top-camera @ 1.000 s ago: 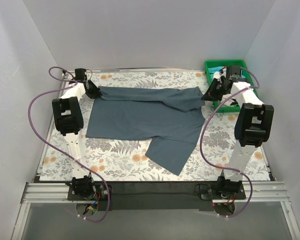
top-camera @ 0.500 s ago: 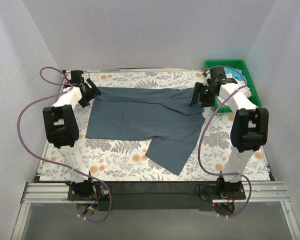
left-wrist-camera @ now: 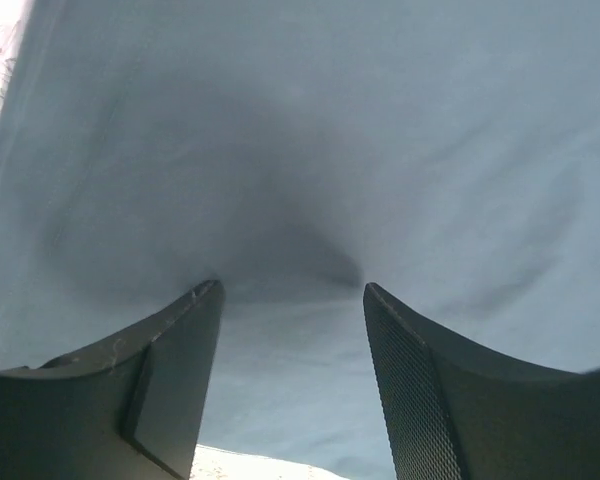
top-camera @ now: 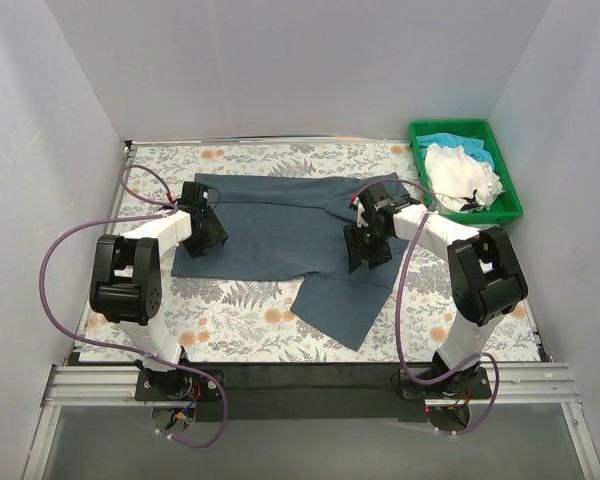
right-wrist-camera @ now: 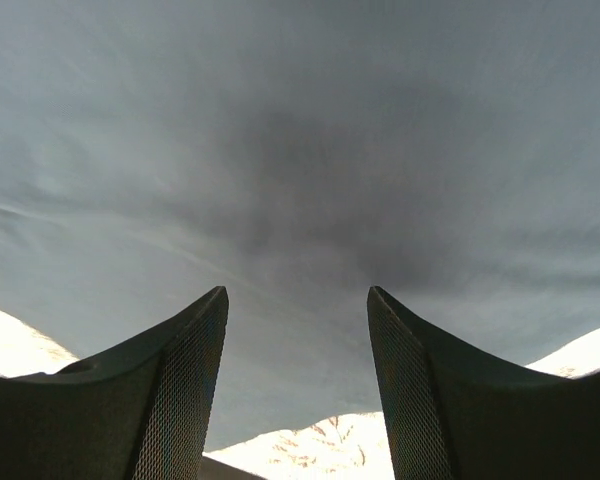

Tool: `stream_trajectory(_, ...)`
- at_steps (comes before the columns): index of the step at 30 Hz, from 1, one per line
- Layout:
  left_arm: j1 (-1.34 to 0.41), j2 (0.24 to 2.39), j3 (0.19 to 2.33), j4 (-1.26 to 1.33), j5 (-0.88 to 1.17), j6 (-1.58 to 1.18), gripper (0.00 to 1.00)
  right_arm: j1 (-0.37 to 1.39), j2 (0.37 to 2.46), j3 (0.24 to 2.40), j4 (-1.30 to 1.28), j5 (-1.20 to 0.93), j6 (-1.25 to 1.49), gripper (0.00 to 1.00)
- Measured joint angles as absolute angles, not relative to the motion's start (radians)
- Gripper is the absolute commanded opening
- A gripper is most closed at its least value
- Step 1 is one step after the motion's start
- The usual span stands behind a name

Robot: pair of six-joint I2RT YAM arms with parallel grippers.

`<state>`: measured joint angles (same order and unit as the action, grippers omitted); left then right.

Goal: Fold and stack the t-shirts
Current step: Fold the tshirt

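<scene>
A dark slate blue-grey t-shirt [top-camera: 280,230] lies spread on the floral table, one sleeve pointing toward the near edge. My left gripper [top-camera: 206,232] hangs over its left edge, open, with only cloth [left-wrist-camera: 310,150] showing between the fingers. My right gripper [top-camera: 368,247] is over the shirt's right side, also open above the cloth [right-wrist-camera: 300,150], holding nothing. A white t-shirt [top-camera: 462,172] and a turquoise-blue t-shirt [top-camera: 452,142] lie crumpled in the green tray.
The green tray [top-camera: 510,196] sits at the back right corner of the table. The floral tablecloth [top-camera: 230,310] shows along the near side. White walls close in the left, back and right. Purple cables loop from both arms.
Both grippers have let go of the shirt's far corners, opened, and moved toward the near side, now over the shirt's left and right middle. The far edge lies flat.
</scene>
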<state>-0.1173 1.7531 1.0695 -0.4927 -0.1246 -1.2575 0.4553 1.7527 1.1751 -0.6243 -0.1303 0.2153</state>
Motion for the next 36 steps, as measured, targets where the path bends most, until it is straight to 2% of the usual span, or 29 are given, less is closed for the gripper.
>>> stream_trajectory(5,-0.109,1.685,0.973,-0.445,-0.147,-1.28,0.56,0.466,1.71,1.047,-0.584,-0.112,0.238,0.54)
stream_trajectory(13,-0.086,1.552,0.826,-0.411,-0.137,-1.306,0.57,0.467,1.515,0.826,-0.475,-0.09,0.29,0.55)
stream_trajectory(21,-0.06,1.353,0.679,-0.53,-0.064,-1.379,0.59,0.473,1.291,0.656,-0.561,-0.086,0.359,0.59)
stream_trajectory(26,-0.054,1.312,0.716,-0.664,-0.049,-1.416,0.64,0.472,1.217,0.679,-0.673,-0.079,0.355,0.64)
stream_trajectory(29,-0.044,1.301,0.818,-0.705,-0.049,-1.426,0.67,0.469,1.21,0.775,-0.709,-0.089,0.331,0.64)
stream_trajectory(33,-0.001,1.301,0.938,-0.659,-0.04,-1.411,0.67,0.454,1.209,0.91,-0.693,-0.12,0.29,0.57)
stream_trajectory(36,0.067,1.324,0.953,-0.586,-0.022,-1.392,0.64,0.436,1.208,0.944,-0.662,-0.153,0.266,0.55)
